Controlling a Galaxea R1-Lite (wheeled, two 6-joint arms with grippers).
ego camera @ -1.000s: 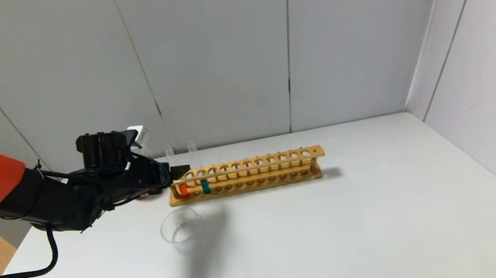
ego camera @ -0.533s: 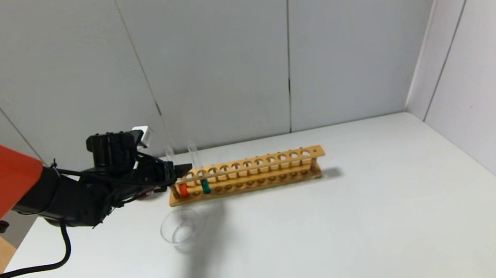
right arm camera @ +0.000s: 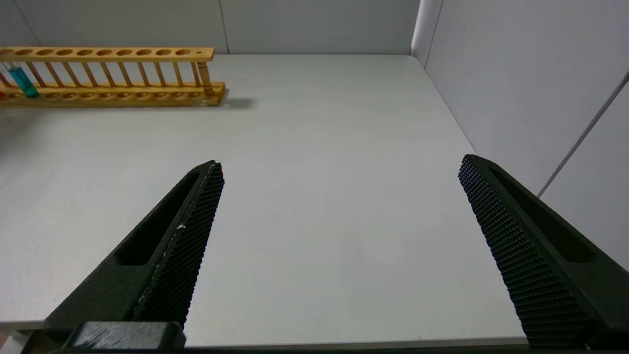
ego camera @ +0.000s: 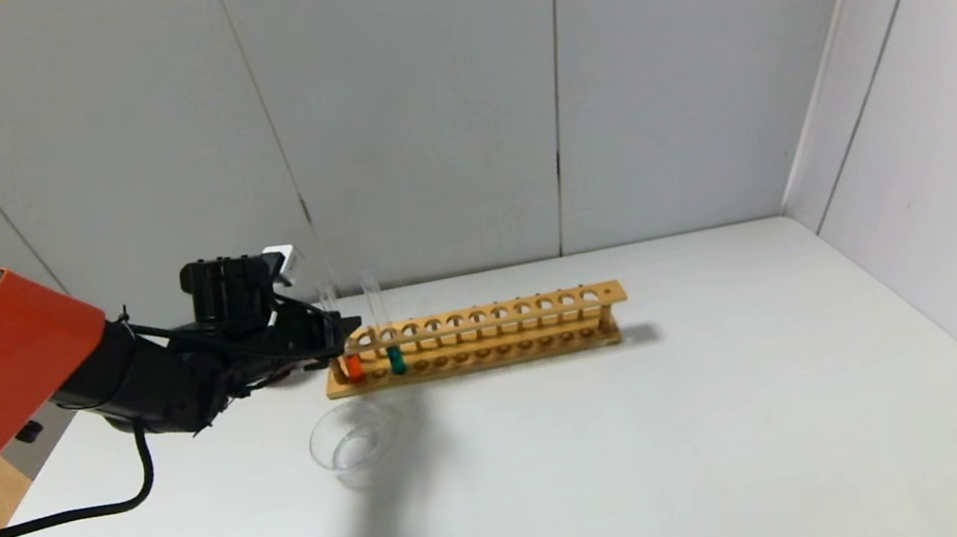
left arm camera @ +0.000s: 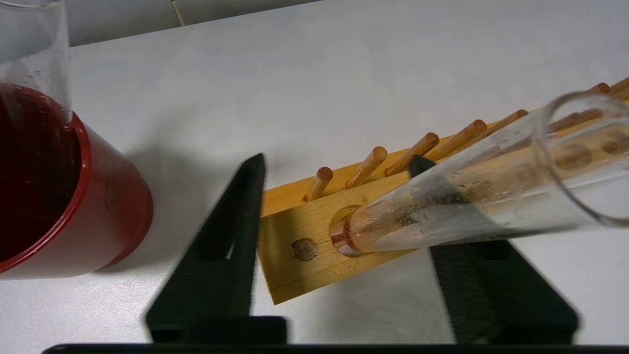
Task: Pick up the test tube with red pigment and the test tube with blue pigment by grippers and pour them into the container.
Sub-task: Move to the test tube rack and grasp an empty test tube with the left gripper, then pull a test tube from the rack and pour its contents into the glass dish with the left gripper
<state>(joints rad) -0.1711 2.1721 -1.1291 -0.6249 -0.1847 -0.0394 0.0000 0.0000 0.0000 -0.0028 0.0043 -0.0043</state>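
Observation:
The test tube with red pigment stands in the end hole at the left of the wooden rack. The test tube with blue pigment is two holes along. My left gripper reaches in from the left at the red tube's upper part. In the left wrist view the red tube lies between the jaws of the left gripper, close to one finger, with a wide gap to the other; the jaws are open. The clear container sits in front of the rack. My right gripper hangs open over bare table.
A dark red cup stands just off the rack's left end, beside my left gripper, with a clear glass wall rising by it. The rack has several empty holes toward the right. Grey walls close the back and right.
My left arm has slid right toward the rack's left end, bringing its jaws around the red tube. The tubes, rack and container have not moved.

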